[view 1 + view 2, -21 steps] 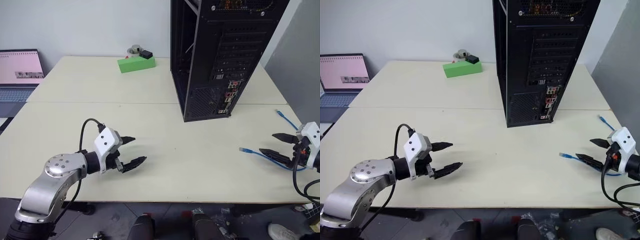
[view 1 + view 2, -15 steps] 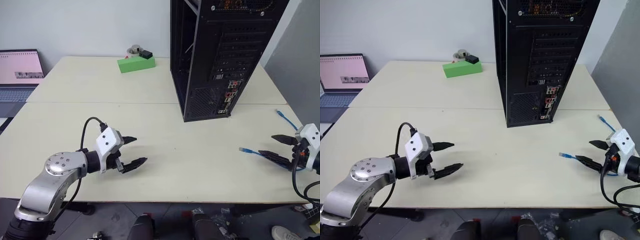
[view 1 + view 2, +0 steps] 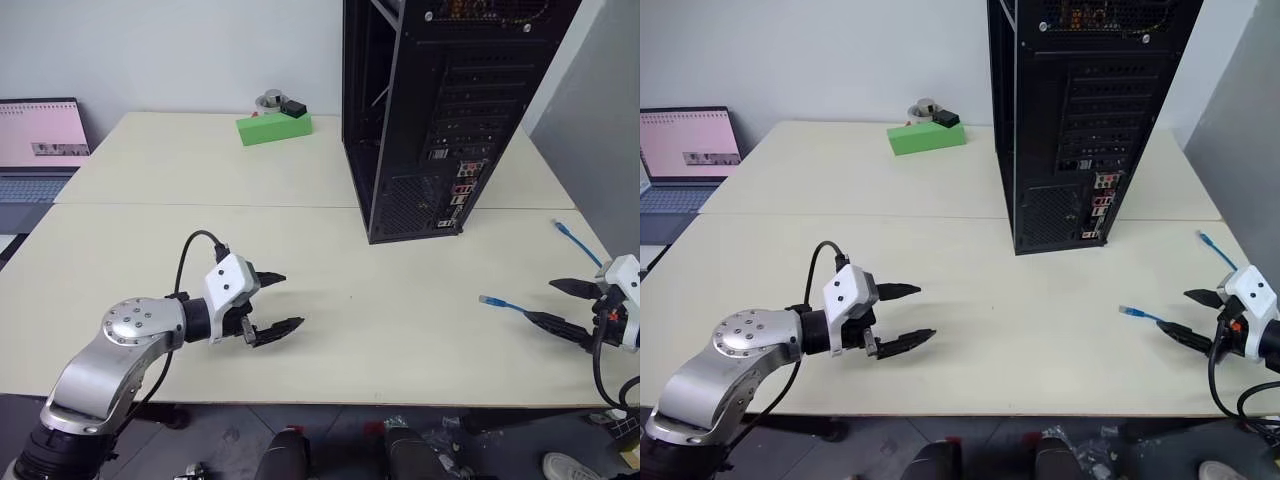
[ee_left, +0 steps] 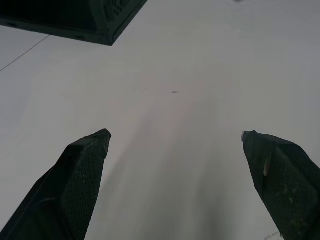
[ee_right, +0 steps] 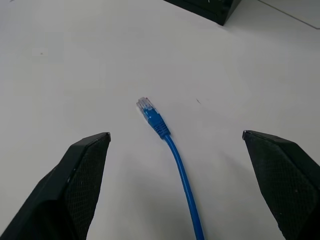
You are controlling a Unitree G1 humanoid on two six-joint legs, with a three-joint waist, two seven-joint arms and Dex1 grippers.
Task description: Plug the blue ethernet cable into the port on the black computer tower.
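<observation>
Near right, the right gripper (image 5: 175,145) hangs with fingers spread wide over the blue ethernet cable (image 5: 167,140), which lies loose on the desk (image 3: 400,300). The left gripper (image 3: 275,305), also wide open, holds nothing. The pickup looks not yet begun: next, pinch behind the plug, then carry it far to the black computer tower (image 3: 440,110).

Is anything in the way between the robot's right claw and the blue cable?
Nothing visible is. The right gripper is open, and the blue ethernet cable lies on bare table between its fingers, plug end pointing away toward the black computer tower.
</observation>
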